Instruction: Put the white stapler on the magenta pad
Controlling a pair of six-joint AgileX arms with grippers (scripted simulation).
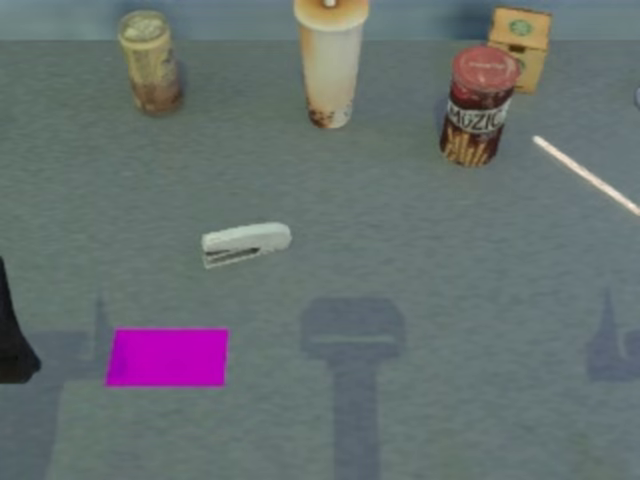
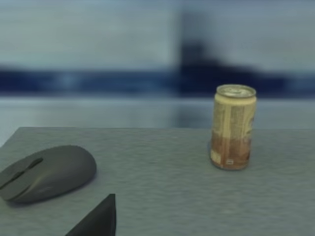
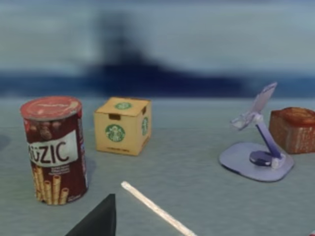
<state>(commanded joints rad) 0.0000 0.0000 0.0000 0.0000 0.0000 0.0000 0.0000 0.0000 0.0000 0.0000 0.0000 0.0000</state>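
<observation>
The white stapler (image 1: 246, 243) lies on its base near the middle of the grey table, its long side running left to right. The magenta pad (image 1: 167, 357) lies flat in front of it, a little to the left, with nothing on it. My left gripper (image 1: 15, 345) shows as a dark shape at the table's left edge, apart from both. Only a dark corner of it (image 2: 98, 221) reaches into the left wrist view. My right gripper is outside the top view; a dark corner of it (image 3: 98, 219) shows in the right wrist view. Neither wrist view shows the stapler or the pad.
Along the back stand a tan can (image 1: 150, 60), a tall white cup (image 1: 330, 60), a red snack tin (image 1: 478, 105) and a small cardboard box (image 1: 520, 45). A thin white stick (image 1: 585, 175) lies at the right. A grey mouse (image 2: 47, 172), a phone stand (image 3: 256, 152) and a brown block (image 3: 295, 129) show in the wrist views.
</observation>
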